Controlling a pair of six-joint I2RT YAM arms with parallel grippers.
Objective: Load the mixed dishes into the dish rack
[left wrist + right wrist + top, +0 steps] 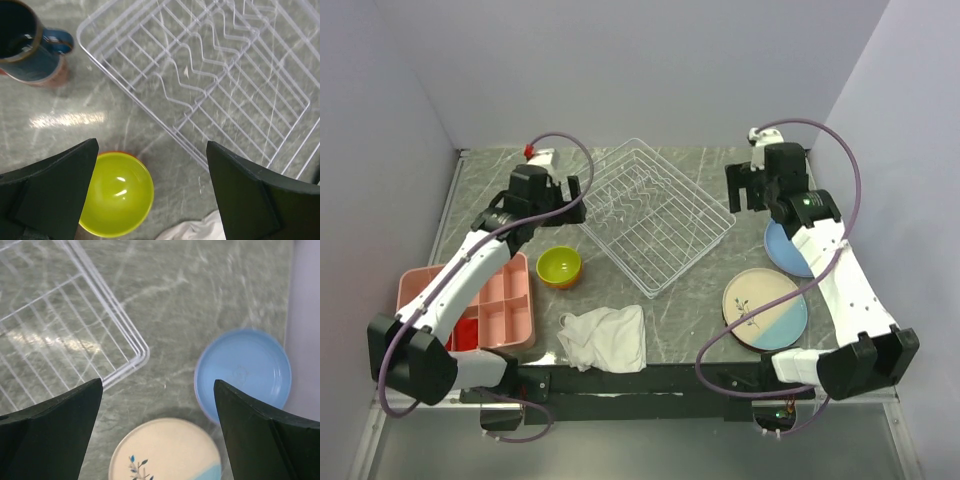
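1. The left gripper (152, 150) hangs over the grey marbled table (690, 290) by the left corner of the dish rack (655, 215). Its fingers are spread wide and hold nothing.
2. The rack, a white wire basket, sits turned like a diamond in the middle of the table, between the two arms.
3. The lime-green bowl (560, 266) stands mouth up just below the left gripper, near the rack's near-left side but apart from it. It sits inside an orange bowl (120, 152), of which only a sliver of rim shows.
4. The small dark-blue mug (27, 47) stands upright off the rack's left corner (the overhead camera misses it, since the arm is in the way).
5. The right gripper (158, 385) hovers off the rack's right corner, fingers wide apart and empty.
6. The light-blue plate (242, 371) lies flat by the right wall. The large cream-and-blue plate (765, 308) lies just beside it, nearer the front edge; I cannot tell whether their rims touch.
7. A crumpled white cloth (605, 337) lies at the front edge, and a pink divided tray (505, 305) sits at the front left under the left arm.
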